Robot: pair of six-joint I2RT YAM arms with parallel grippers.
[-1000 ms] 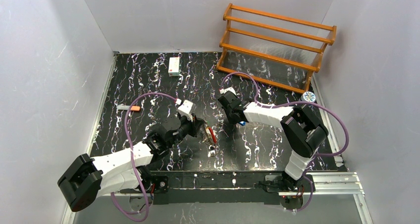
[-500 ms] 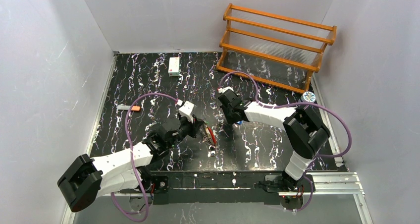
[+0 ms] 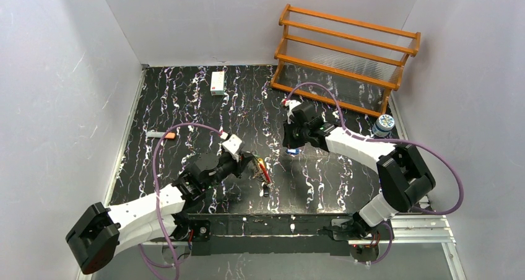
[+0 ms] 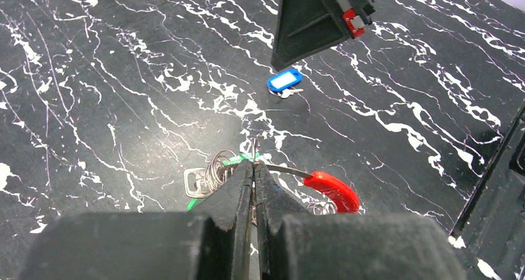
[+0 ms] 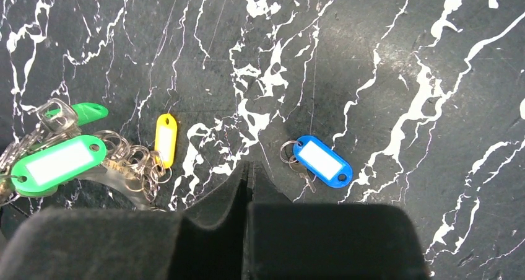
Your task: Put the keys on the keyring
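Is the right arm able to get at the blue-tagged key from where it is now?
Probably yes. The blue-tagged key lies alone on the table just beside the right gripper, and nothing stands between them. Its jaws are shut, so they must open first.

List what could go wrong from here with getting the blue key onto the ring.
1. The right hand is shut and empty, and the blue-tagged key lies flat on the table just beside its fingertips. Lowering like this would likely shove the key rather than grasp it.
2. The left hand pinches only the thin wire of the keyring. The cluster of keys and tags on it could twist it or pull it loose.
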